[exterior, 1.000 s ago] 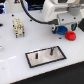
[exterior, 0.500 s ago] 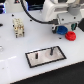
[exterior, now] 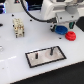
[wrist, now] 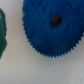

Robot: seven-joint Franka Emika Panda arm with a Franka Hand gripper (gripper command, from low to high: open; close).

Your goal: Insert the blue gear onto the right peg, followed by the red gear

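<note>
The blue gear (exterior: 61, 29) lies on the white table at the exterior view's upper right, partly covered by my gripper (exterior: 60, 25), which hangs right above it. It fills the wrist view (wrist: 54, 27), flat, with its dark hub hole showing. Only one fingertip shows there, so I cannot tell whether the jaws are open. The red gear (exterior: 70, 36) lies just beside the blue gear, toward the exterior view's right. The black-bordered white plate (exterior: 57, 55) lies nearer the front. The right peg (exterior: 50, 50) stands on it, tall and dark.
A shorter, fainter pin (exterior: 36, 57) stands at the plate's other end. A beige block-like object (exterior: 19, 27) stands at the exterior view's left. My dark green fingertip (wrist: 2, 32) shows at the edge of the wrist view, beside the blue gear.
</note>
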